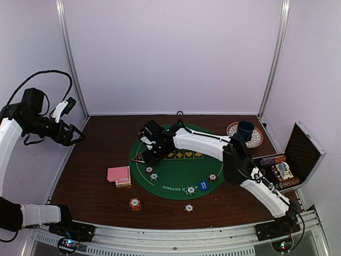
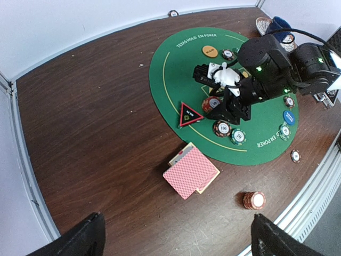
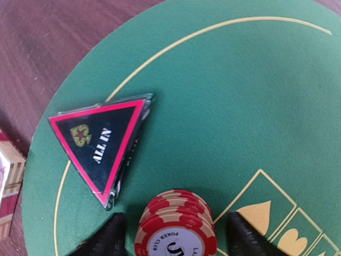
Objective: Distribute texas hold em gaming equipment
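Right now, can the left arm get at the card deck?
Probably yes: the deck lies uncovered beside the mat, the right arm is over the mat, and the left tool is open, nothing between them.

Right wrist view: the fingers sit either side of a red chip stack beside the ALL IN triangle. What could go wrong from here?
1. The right gripper straddles the red chip stack with little room on either side; an off-centre lift could catch the stack and topple it.
2. The ALL IN triangle lies close beside the stack, near the edge of the green mat; a sideways move might nudge it.
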